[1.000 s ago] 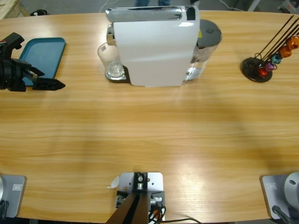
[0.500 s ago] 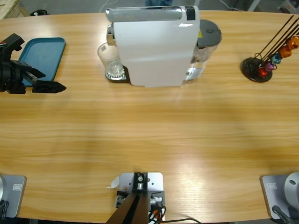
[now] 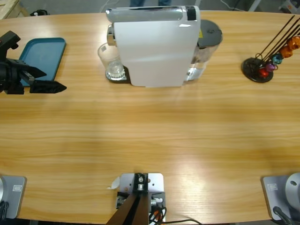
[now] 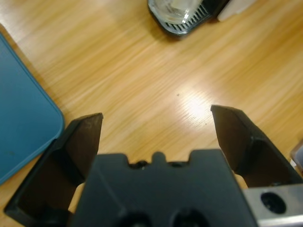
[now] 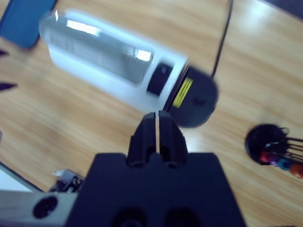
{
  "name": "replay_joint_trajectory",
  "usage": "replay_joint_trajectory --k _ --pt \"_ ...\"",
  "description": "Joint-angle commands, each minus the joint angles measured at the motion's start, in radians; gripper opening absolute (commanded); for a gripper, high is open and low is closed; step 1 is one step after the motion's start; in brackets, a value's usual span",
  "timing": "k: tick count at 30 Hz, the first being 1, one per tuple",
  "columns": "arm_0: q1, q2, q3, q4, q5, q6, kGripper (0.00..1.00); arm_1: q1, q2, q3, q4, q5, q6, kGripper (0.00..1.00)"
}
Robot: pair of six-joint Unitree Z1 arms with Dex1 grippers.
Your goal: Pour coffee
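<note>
Risk lies in the left gripper (image 3: 60, 86), jaws apart and empty, clipping the glass (image 3: 110, 61) beside the coffee machine (image 3: 154, 47); right gripper (image 5: 157, 124) hangs closed above it.

The left gripper (image 4: 156, 127) has matte black wedge-shaped jaws on a blocky black body with round screw holes.

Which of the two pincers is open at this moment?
The left pincer, low beside the blue tray, has its jaws spread wide; the right pincer, high above the coffee machine, is shut.
</note>
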Motion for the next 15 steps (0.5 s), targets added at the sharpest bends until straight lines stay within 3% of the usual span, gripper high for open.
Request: replay_joint_trajectory --k 1,5,6,7,8,12,15 --pt "-0.018 -0.05 0.05 0.01 -0.026 0.003 0.987 0.051 -0.289 0.567 -0.339 0.033 0.019 0.0" --pt "-0.018 -0.058 0.067 0.009 -0.026 0.007 0.987 0.051 -0.325 0.764 -0.515 0.062 0.019 0.0" --pt "-0.019 -0.061 0.07 0.01 -0.027 0.008 0.987 0.051 -0.313 0.795 -0.545 0.074 0.018 0.261" --pt "-0.022 -0.067 0.072 0.01 -0.027 0.008 0.987 0.051 -0.302 0.816 -0.573 0.08 0.01 0.733" --pt "-0.025 -0.073 0.072 0.01 -0.027 0.008 0.987 0.051 -0.298 0.841 -0.616 0.078 -0.005 0.964" --pt "-0.032 -0.078 0.07 0.01 -0.027 0.009 0.987 0.051 -0.311 0.942 -0.792 0.08 -0.009 1.0" --pt "-0.039 -0.08 0.07 0.009 -0.027 0.008 0.987 0.051 -0.317 0.977 -0.833 0.078 -0.019 1.0"
